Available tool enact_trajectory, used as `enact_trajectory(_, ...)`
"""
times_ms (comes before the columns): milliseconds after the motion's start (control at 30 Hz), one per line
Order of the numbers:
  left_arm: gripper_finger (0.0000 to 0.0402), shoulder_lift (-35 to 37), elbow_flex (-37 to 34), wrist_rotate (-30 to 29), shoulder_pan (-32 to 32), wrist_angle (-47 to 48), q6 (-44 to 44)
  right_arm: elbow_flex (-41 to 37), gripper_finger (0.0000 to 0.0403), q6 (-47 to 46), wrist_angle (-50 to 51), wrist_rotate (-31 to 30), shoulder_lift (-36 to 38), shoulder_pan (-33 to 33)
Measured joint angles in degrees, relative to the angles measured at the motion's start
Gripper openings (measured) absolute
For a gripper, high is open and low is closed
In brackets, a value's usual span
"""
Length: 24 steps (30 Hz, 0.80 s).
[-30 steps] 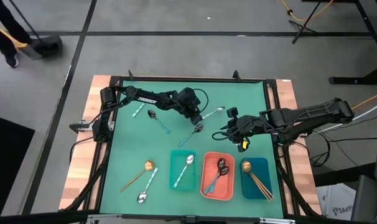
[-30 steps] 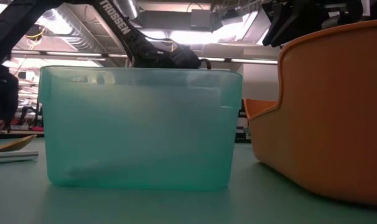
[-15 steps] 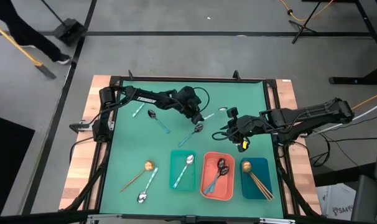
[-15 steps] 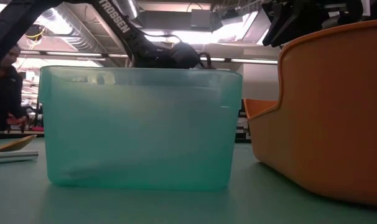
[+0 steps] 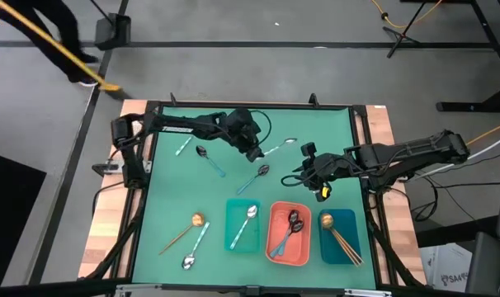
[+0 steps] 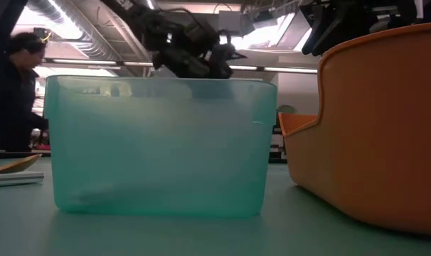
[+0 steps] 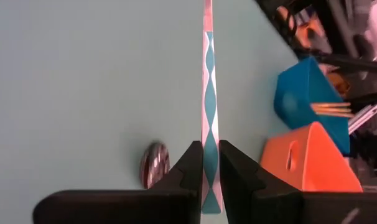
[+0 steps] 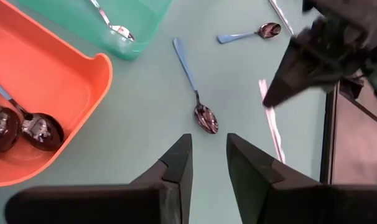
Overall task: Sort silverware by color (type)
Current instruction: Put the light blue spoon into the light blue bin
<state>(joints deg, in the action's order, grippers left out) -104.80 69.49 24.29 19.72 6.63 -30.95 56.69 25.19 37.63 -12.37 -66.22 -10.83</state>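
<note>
Between the left gripper's (image 7: 205,163) two dark fingers you have a slim silver spoon with a teal-patterned handle (image 7: 208,93), pinched at the handle's end so the rest of it runs straight out ahead of the fingertips, lifted off the green table (image 5: 167,190). Just beside the fingertips below lies a dark-bowled spoon with a blue handle (image 8: 193,88), loose on the mat. The right gripper (image 8: 205,163) hangs near the table's middle with its fingers a little apart and nothing between them. In the trays, one silver spoon already sits in the teal tray (image 5: 232,239), dark spoons in the coral tray (image 5: 275,247), gold-copper ones in the blue tray (image 5: 349,221); several more spoons lie well apart on the mat. Expect these spoons to be light, stiff and slick, so a pinch at the handle's tip will likely let one swing or slip; you would do better taking hold nearer mid-handle, squarely across its flat faces.
</note>
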Motion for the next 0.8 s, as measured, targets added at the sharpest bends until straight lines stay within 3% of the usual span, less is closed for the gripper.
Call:
enact_trajectory(400,0.0027,14.2,0.0,-12.79,-9.66,23.0,-1.46,0.0,0.0088,0.0,0.0,0.02,-0.01,0.0)
enact_trajectory(600,0.0027,19.06,0.0,-20.2,-18.34,26.46,-8.68,0.02,0.0088,0.0,0.06,0.01,-0.02,-0.02)
enact_trajectory(800,0.0027,19.23,0.0,-25.19,-29.13,27.54,-19.4,0.02,0.0088,0.0,0.15,-0.01,-0.02,0.0)
